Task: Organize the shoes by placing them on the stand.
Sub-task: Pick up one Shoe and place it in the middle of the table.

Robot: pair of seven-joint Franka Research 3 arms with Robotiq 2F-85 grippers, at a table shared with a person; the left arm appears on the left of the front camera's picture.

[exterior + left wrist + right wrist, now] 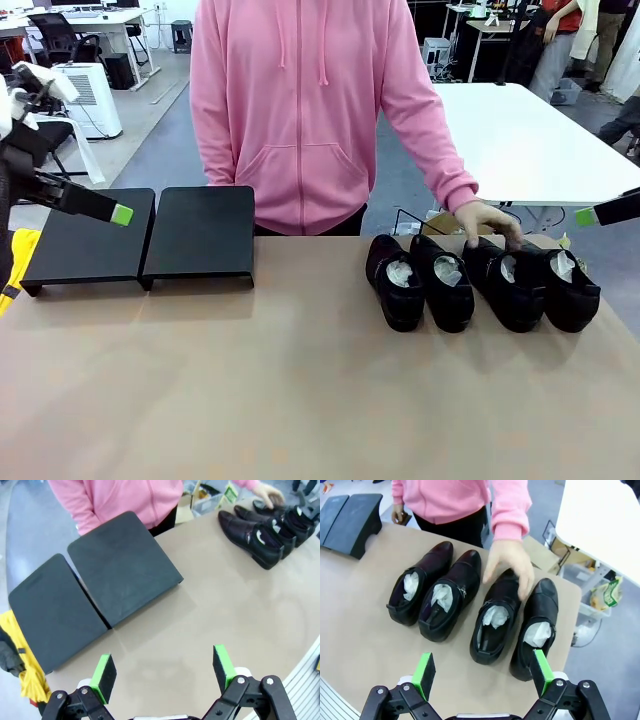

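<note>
Table holds the stand at its left end, 2 flat black tops side by side with nothing on them. The 4 shoes wait in a tight row at the right end, well apart from it. The person's hand rests on 1 shoe, so a grab now could pinch it. The right gripper hangs off to the right of the row, wide open and empty. The left gripper, open and empty too, hangs near the stand. Shoes touch, so 1 finger could knock a neighbour.
</note>
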